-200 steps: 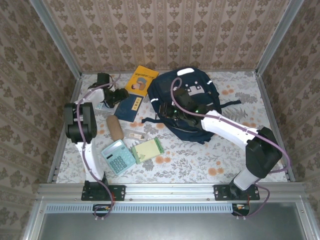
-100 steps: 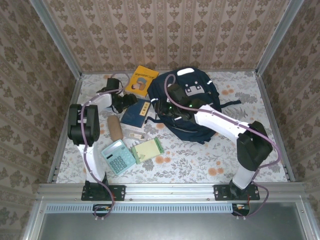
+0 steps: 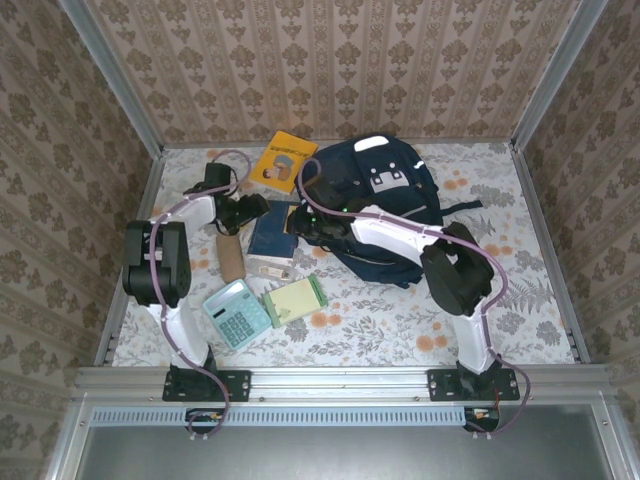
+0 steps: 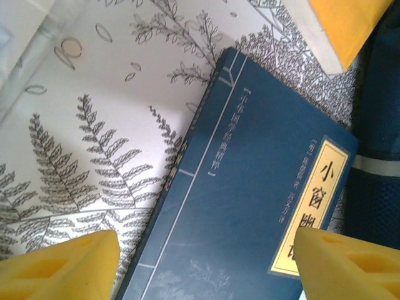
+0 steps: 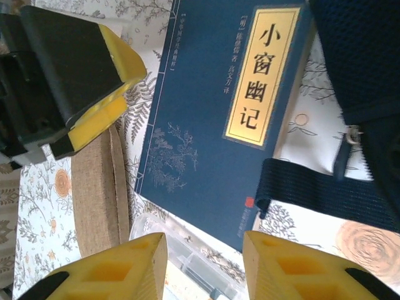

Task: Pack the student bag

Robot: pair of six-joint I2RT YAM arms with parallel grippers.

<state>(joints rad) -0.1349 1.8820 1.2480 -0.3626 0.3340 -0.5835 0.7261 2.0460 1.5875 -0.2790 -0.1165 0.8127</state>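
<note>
The student bag (image 3: 385,200), dark navy with white stripes, lies at the back right of the table. Its fabric fills the right edge (image 4: 378,125) of the left wrist view and the top right corner (image 5: 362,56) of the right wrist view. A dark blue book with a yellow title label (image 3: 272,232) (image 4: 250,187) (image 5: 212,125) lies just left of the bag. My left gripper (image 3: 250,210) (image 4: 206,269) hangs open over the book's left side. My right gripper (image 3: 305,222) (image 5: 206,265) stands open over the book's near right corner, with nothing between its fingers.
A yellow book (image 3: 283,160) (image 4: 344,25) lies behind the blue one. A brown pencil case (image 3: 231,257) (image 5: 100,187), a clear plastic box (image 3: 270,268) (image 5: 187,256), a teal calculator (image 3: 237,313) and a green-yellow notepad (image 3: 294,299) lie in front. A bag strap (image 5: 319,194) trails beside the book.
My right gripper has swung left off the bag to the blue book and its jaws have widened a little. My left gripper has moved right toward the book.
</note>
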